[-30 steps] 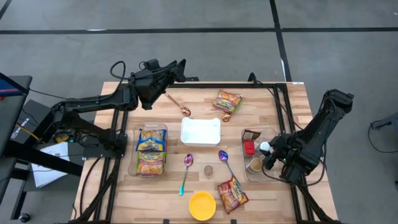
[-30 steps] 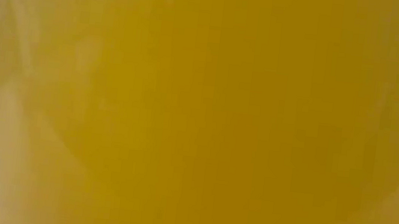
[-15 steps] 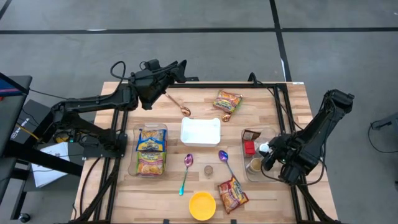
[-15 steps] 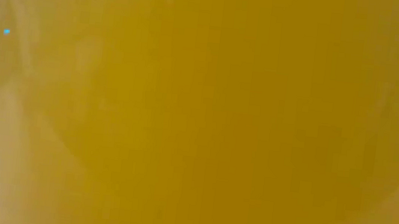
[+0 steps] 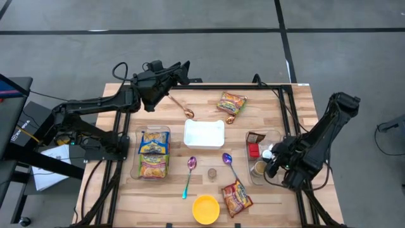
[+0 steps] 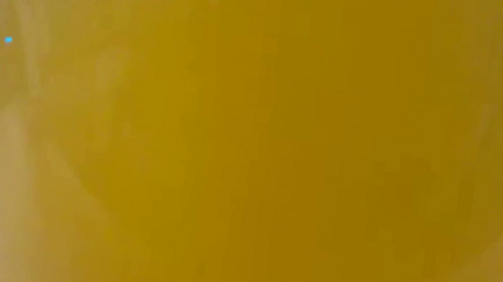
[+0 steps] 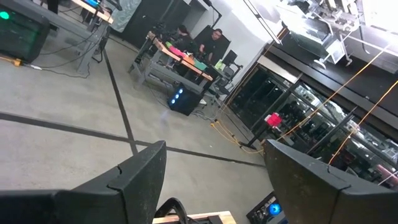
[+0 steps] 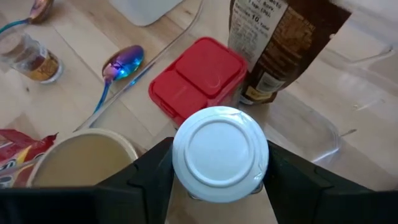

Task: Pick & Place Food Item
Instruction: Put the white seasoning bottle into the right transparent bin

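My right gripper (image 8: pixel 221 186) is shut on a jar with a round white lid (image 8: pixel 221 154). It hovers over the clear tray (image 5: pixel 276 135) at the table's right, by its near right part. In that tray sit a red box (image 8: pixel 204 73), a brown packet (image 8: pixel 280 37) and a tan cup (image 8: pixel 84 158). My left gripper (image 7: pixel 214 180) is open with nothing in it, raised at the table's far left (image 5: pixel 180 69) and pointing level out into the room. My right gripper pinches the jar just under its white lid (image 8: pixel 186 180) between its two fingers (image 8: pixel 149 171), one on each side. The fingers slant down from the table's right near side. The lid faces the wrist camera and hides the jar's body, so I cannot tell whether its bottom rests on anything.
A yellow bowl (image 5: pixel 206 209) at the near edge fills the low view (image 6: pixel 251 141). On the table lie a white container (image 5: pixel 204 133), several noodle packets in a left clear tray (image 5: pixel 154 154), two loose packets (image 5: pixel 231 102) (image 5: pixel 236 196), four spoons and a small jar (image 5: pixel 212 172).
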Available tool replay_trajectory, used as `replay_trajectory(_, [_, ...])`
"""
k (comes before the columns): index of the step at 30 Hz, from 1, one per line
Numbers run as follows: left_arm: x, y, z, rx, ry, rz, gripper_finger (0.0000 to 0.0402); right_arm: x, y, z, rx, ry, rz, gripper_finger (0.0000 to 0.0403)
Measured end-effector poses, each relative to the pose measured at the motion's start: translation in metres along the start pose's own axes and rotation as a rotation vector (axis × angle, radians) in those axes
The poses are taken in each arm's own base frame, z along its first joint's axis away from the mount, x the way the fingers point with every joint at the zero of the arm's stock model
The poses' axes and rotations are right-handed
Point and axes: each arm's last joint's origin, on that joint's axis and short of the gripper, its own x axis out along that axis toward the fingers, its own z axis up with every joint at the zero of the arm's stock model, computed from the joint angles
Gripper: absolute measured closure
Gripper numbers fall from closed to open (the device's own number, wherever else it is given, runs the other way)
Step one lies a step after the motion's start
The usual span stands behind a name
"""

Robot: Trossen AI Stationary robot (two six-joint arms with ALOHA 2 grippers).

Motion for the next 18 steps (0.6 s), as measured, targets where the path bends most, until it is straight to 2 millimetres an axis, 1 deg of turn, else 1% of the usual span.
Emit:
replay_trajectory(8, [0.0000, 0.0000, 0.0000, 0.000, 0.000, 0.000, 0.0137, 0.0044, 0.0062, -0.0052, -0.005, -0.009, -0.002, 0.0171])
replay_trajectory(18, [0.0000, 0.0000, 0.0000, 0.000, 0.000, 0.000, 0.0137, 0.0040, 0.0068, -0.0053, 0.008, 0.001, 0.008, 0.0169])
